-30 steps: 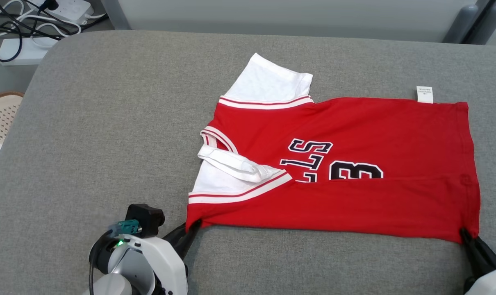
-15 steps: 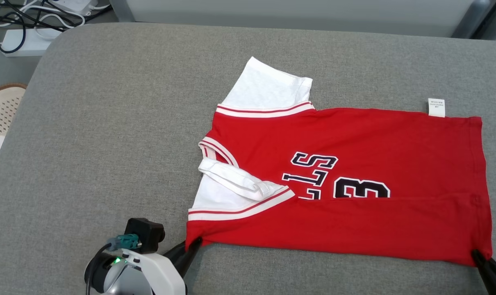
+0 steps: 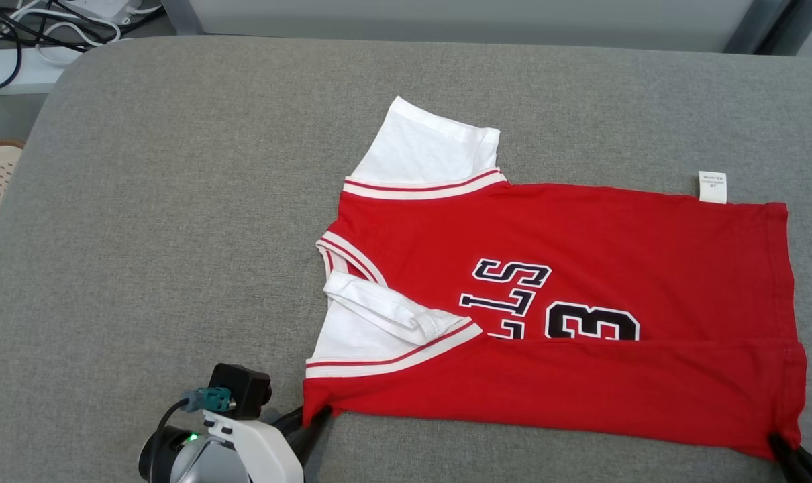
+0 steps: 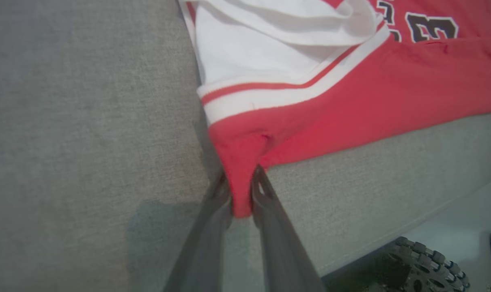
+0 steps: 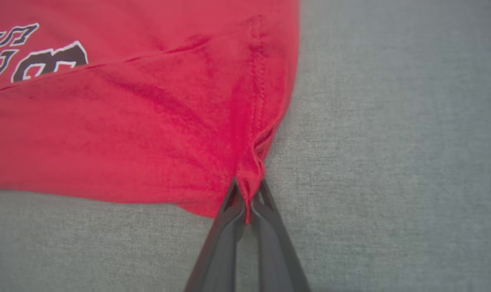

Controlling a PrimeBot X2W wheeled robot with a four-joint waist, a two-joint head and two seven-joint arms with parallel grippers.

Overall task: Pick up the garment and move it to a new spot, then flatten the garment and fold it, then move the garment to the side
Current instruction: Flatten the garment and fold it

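Red jersey cloth with white sleeves is seen in the garment (image 3: 580, 255), which is spread on the grey padded surface (image 3: 178, 201). It is laid across the right half, closer to the near edge than to the far one. The neck is turned toward the left edge and the hem toward the right edge. The near long side has been folded over onto the body, so that the black lettering (image 3: 513, 288) and the numeral (image 3: 590, 322) are partly covered. One white sleeve (image 3: 433, 147) is pointed toward the far edge. The other sleeve (image 3: 372, 322) is doubled over by the neck opening. A small white care label (image 3: 712, 186) is seen on the far side of the garment, near the hem.

The near shoulder corner of the garment is held by the left gripper (image 3: 312, 419). In the left wrist view a tongue of red cloth is gripped between its two dark fingers, which are pressed against it on both sides. The near hem corner is clamped by the right gripper (image 3: 778, 443), whose fingertips are drawn tight together on a pinch of stitched hem in the right wrist view.

Past the far left corner of the surface, a white power strip (image 3: 17, 67) with black and white cables is seen on the floor.
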